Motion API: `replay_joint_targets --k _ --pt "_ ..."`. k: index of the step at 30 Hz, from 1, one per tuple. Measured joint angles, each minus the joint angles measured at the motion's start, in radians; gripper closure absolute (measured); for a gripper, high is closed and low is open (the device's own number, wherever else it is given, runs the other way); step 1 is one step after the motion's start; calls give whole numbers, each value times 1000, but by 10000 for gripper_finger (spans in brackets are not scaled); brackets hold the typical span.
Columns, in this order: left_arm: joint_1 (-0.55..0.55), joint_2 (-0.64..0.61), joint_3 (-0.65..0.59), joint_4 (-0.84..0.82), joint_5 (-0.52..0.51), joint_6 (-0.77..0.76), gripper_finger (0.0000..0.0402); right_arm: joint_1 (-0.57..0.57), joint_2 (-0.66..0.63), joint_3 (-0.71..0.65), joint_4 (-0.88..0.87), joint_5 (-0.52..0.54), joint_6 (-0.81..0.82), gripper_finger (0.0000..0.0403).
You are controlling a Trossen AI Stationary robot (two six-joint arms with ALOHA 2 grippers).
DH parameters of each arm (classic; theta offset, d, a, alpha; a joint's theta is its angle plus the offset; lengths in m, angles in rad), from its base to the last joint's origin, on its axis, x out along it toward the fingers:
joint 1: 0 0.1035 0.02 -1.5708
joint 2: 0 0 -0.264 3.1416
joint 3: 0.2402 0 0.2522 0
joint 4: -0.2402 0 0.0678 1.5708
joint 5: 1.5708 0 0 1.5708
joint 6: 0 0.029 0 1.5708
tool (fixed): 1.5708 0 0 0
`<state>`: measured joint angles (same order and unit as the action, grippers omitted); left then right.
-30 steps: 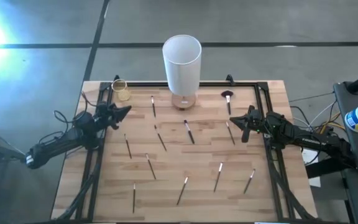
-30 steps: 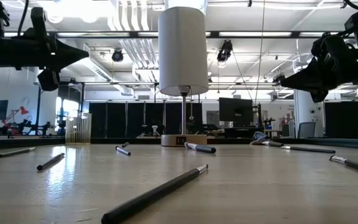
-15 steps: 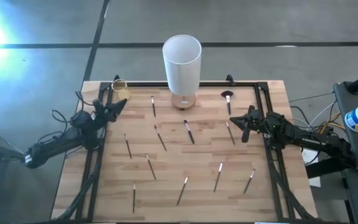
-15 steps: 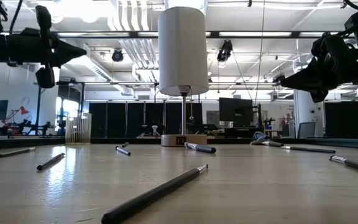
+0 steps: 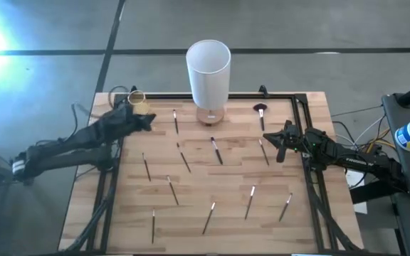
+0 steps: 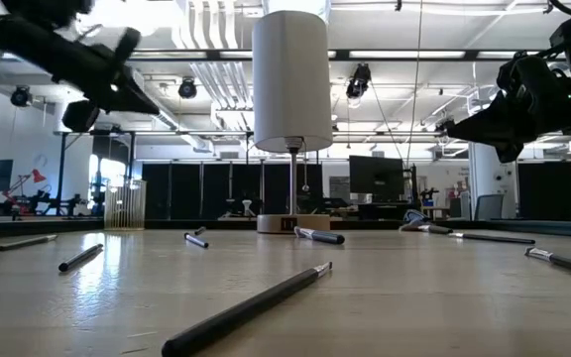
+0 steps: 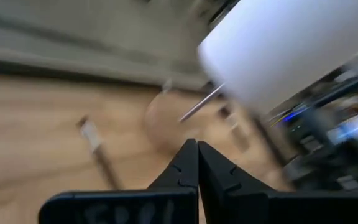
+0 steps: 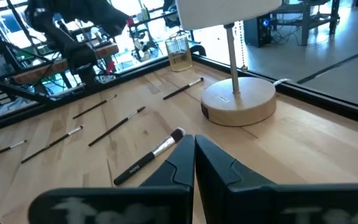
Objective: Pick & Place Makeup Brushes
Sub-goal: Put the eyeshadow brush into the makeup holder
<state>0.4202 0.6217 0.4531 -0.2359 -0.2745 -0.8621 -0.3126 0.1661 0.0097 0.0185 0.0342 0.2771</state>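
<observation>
Wooden table (image 5: 312,114): makeup brushes (image 5: 216,151) lie mostly lengthwise (slightly slanted); left pincer (image 5: 150,122), right pincer (image 5: 267,139) both together.

Left gripper (image 5: 150,121) swung inward from the table's left edge, now over the wood just short of the brush (image 5: 175,121) lying left of the white cylinder (image 5: 208,71). In the low view, tilted nose-down rather than level. Fingers pressed together.

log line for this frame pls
step: approach | left gripper: shut, empty, above table's far-left, near brush | right gripper: shut, empty, right side | brushes: all on table
</observation>
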Motion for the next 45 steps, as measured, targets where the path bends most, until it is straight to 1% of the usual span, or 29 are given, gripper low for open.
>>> replay_joint_targets --k 4,8,10,12,15,17,20,26,31,34,38,41,45 --pt "-12 140 118 -214 15 -91 401 0 0 0 1 2 0 394" --pt "-43 243 234 -404 45 -186 401 0 0 0 2 4 0 394" --pt "-68 282 267 -505 58 -239 401 0 0 0 2 4 0 394" --pt "-94 308 298 -547 65 -293 401 0 0 0 2 4 0 394" --pt "-136 332 304 -618 78 -394 401 0 0 0 2 22 2 394" --pt "-168 341 288 -634 88 -462 401 0 0 0 9 25 2 394" --pt "-182 347 244 -675 102 -547 401 0 0 0 18 24 1 394" --pt "-187 353 159 -677 110 -640 401 0 0 0 18 23 1 394" --pt "-187 357 103 -680 147 -723 399 0 0 0 18 23 3 394" --pt "-187 357 83 -672 154 -744 377 0 0 0 17 22 3 394" --pt "-186 363 80 -669 157 -755 326 0 0 0 17 22 3 394" --pt "-186 386 80 -668 184 -748 292 0 0 0 17 22 3 394" --pt "-186 440 80 -664 195 -751 267 0 0 0 16 22 3 394"
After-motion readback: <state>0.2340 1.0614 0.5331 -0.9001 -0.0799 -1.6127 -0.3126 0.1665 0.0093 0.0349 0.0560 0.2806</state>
